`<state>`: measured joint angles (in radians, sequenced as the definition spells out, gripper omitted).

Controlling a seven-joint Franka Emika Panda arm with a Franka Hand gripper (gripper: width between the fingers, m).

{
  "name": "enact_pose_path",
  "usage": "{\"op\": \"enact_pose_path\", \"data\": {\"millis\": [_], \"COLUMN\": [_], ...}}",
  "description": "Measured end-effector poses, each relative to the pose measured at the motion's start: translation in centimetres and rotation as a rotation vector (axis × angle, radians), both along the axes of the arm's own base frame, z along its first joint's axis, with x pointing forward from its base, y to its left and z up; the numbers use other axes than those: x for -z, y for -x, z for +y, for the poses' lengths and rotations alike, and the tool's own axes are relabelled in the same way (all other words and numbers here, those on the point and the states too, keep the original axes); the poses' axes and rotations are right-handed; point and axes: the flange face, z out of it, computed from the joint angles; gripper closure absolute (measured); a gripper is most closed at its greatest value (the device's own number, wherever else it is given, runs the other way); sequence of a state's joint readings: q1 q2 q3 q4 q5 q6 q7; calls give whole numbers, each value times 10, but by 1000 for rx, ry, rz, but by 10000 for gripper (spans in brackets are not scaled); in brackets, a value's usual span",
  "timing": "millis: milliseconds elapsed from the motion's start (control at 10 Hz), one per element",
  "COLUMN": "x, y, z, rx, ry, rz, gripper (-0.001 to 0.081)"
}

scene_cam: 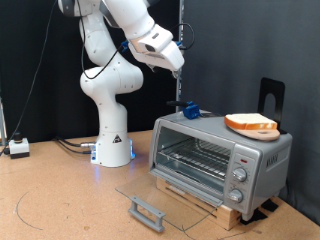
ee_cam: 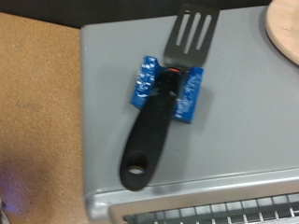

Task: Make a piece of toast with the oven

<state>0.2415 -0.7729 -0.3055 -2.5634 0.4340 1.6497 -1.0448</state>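
Your piece of toast [scene_cam: 252, 123] lies on a round wooden board [scene_cam: 253, 131] on top of the oven [scene_cam: 220, 160], toward the exterior view's right. The oven's glass door [scene_cam: 160, 204] hangs open, flat. A black spatula [ee_cam: 164, 103] rests on a blue holder [ee_cam: 166, 88] on the oven top. The gripper [scene_cam: 175, 68] hovers above it; its fingers are fully open. A skewed descent could knock the spatula off its holder.

Black spatula [ee_cam: 163, 112], blue holder [ee_cam: 192, 93], silver-grey oven [scene_cam: 222, 155]
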Motion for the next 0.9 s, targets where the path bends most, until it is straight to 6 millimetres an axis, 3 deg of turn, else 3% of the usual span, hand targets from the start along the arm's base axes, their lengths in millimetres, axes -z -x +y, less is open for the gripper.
{"op": "enact_pose_path", "data": {"millis": [400,700,900], "x": [-13,-16,-7], "y": [16,20,20], "z": [-15,-14,-4], "rx": [162,146,158], "ry": [-17,-23,1], "rz": [-6,9,11], "gripper": [-3,-3,-3]}}
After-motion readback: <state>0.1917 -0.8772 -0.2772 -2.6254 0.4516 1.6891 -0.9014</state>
